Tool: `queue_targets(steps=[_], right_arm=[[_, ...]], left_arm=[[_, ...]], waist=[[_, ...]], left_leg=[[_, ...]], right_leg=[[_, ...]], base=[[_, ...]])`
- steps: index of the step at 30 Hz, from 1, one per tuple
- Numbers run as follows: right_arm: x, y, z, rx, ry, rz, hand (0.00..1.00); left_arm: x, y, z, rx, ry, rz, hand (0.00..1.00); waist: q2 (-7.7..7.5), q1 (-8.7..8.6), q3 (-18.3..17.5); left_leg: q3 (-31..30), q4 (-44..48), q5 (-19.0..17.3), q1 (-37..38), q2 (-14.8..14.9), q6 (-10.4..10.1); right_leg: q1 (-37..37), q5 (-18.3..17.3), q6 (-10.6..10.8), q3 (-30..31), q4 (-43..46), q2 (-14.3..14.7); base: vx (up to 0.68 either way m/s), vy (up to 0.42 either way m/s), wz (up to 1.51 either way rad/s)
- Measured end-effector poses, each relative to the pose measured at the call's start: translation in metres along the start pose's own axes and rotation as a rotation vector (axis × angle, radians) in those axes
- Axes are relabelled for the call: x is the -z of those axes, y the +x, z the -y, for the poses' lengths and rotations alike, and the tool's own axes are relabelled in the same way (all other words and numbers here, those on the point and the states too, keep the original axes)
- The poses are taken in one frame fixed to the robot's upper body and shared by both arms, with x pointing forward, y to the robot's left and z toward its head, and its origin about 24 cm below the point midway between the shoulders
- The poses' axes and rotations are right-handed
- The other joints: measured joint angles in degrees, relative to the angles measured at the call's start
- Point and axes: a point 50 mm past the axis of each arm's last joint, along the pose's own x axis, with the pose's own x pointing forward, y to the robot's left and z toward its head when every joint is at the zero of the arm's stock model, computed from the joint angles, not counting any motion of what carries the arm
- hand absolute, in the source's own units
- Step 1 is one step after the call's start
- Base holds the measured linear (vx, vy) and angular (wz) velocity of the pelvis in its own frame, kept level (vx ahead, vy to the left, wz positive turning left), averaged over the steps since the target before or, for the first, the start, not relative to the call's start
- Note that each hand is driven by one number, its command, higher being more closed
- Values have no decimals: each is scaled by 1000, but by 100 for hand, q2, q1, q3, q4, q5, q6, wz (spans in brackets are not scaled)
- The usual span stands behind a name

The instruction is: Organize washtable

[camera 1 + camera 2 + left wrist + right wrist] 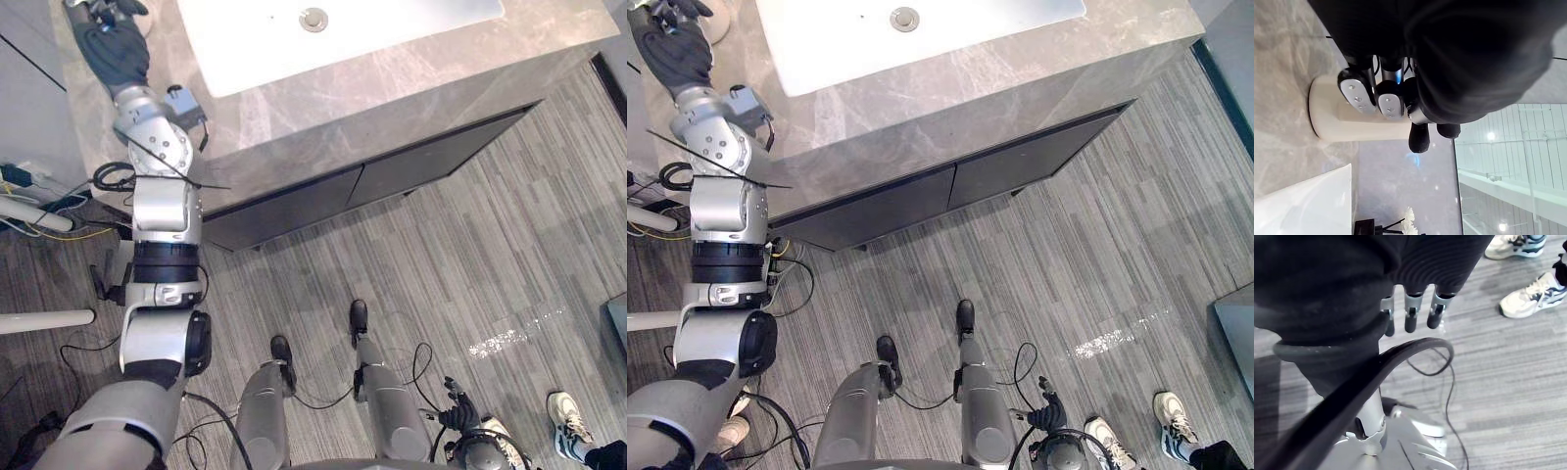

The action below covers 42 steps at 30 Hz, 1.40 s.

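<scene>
My left hand point(110, 39) reaches onto the far left end of the grey marble washtable point(392, 93). In the left wrist view its fingers point(1357, 92) curl over a cream cylindrical container point(1327, 120) that stands on the marble, with the thumb point(1418, 139) near its other end. The same container shows as a pale round shape point(717, 22) beside the hand. My right hand point(458, 415) hangs low by my side above the floor, its fingers point(1410, 316) relaxed and holding nothing.
A white basin point(392, 29) with a metal drain point(313, 19) is set in the counter. Dark cabinet doors point(392, 181) run below it. A black vase with white flowers point(1400, 225) stands behind the basin. A person's white shoes point(1530, 296) are on the striped floor at my right.
</scene>
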Motion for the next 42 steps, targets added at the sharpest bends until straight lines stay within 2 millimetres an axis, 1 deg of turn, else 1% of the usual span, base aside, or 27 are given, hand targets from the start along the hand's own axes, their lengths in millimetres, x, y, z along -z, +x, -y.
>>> queue_targets(steps=[2, 5, 7, 8, 12, 13, 15, 19, 24, 27, 29, 32, 36, 42], right_arm=[[-1, 0, -2, -7, -3, 4, 0], [-4, 0, -2, -9, 4, 19, 0], [-5, 0, -2, -7, 8, 27, 0], [-7, 0, -2, -9, 15, 34, 0], [-8, -1, -4, -15, 15, 40, 0], [-8, -1, -3, -14, 17, 43, 0], [-11, 0, -4, -18, 28, 53, 0], [-13, -1, -5, -23, 33, 64, 0], [-14, -1, -5, -23, 38, 66, 0], [-14, -3, -4, -23, 41, 77, 0], [-14, -6, -3, -22, 44, 89, 0], [-15, -6, -4, -25, 44, 97, 0], [-13, -7, -3, -25, 45, 95, 0], [-11, -9, -3, -25, 46, 88, 0]], left_arm=[[1, 6, 2, 7, 13, -15, 100], [-2, 12, 5, 17, 8, -21, 100], [3, 14, 7, 30, 29, -49, 100], [3, 18, 10, 29, 31, -64, 100], [-4, 30, 16, 44, 41, -67, 100], [-6, 32, 17, 47, 41, -65, 100], [-15, 37, 20, 57, 32, -44, 100], [-23, 42, 27, 68, 23, -36, 100], [-29, 44, 31, 74, 17, -24, 100], [-36, 48, 36, 86, 8, -17, 100], [-43, 51, 38, 94, -4, -2, 100], [-46, 53, 40, 94, -3, -4, 100], [-48, 55, 42, 96, -21, -13, 100], [-52, 60, 37, 100, -31, -5, 100]], waist=[[-42, 2, 19], [-50, -1, 21], [-70, -3, 32], [-106, 2, 51], [-162, 5, 80], [-163, 9, 80], [-198, 0, 127], [-205, 6, 131], [-206, 11, 132], [-206, 14, 132], [-209, 12, 138], [-209, 15, 138], [-209, 10, 138], [-210, 12, 138]], left_leg=[[3, 2, 1, -21, 16, -3], [13, 24, 2, -103, 23, -2], [28, 27, 1, -102, 31, -1], [28, 30, 1, -103, 34, -1], [41, 52, -16, -147, 48, 12], [64, 78, -26, -203, 60, 23], [77, 129, -42, -251, 86, 26], [75, 294, -135, -368, 199, 6], [78, 295, -150, -403, 233, -10], [82, 311, -153, -486, 238, -9], [84, 399, -195, -572, 295, -16], [87, 488, -260, -602, 358, -15], [97, 486, -278, -606, 373, -11], [115, 487, -298, -615, 432, -37]], right_leg=[[-14, -2, 5, -10, 0, 7], [-93, 15, 28, -10, 0, 5], [-98, 21, 33, -5, 0, 7], [-98, 26, 33, -6, 0, 8], [-128, 21, 56, 0, 0, 12], [-182, 17, 131, 14, 0, 11], [-216, 25, 141, 19, 0, 25], [-270, 28, 143, 21, 0, 107], [-310, 24, 145, 13, 0, 135], [-385, 18, 153, 11, 0, 135], [-432, 22, 150, 5, 0, 169], [-432, 31, 138, 9, 0, 216], [-441, 27, 143, 10, 0, 227], [-464, 26, 143, 18, 0, 282]], base=[[-19, -13, 1], [0, 0, 0], [0, 0, 0], [0, 0, 0], [-5, -5, -2], [-16, -16, -5], [-17, -27, -6], [-10, -44, -7], [7, -51, -2], [-3, -45, 0], [-7, -52, -5], [0, -52, -7], [0, -47, -1], [-1, -62, -3]])
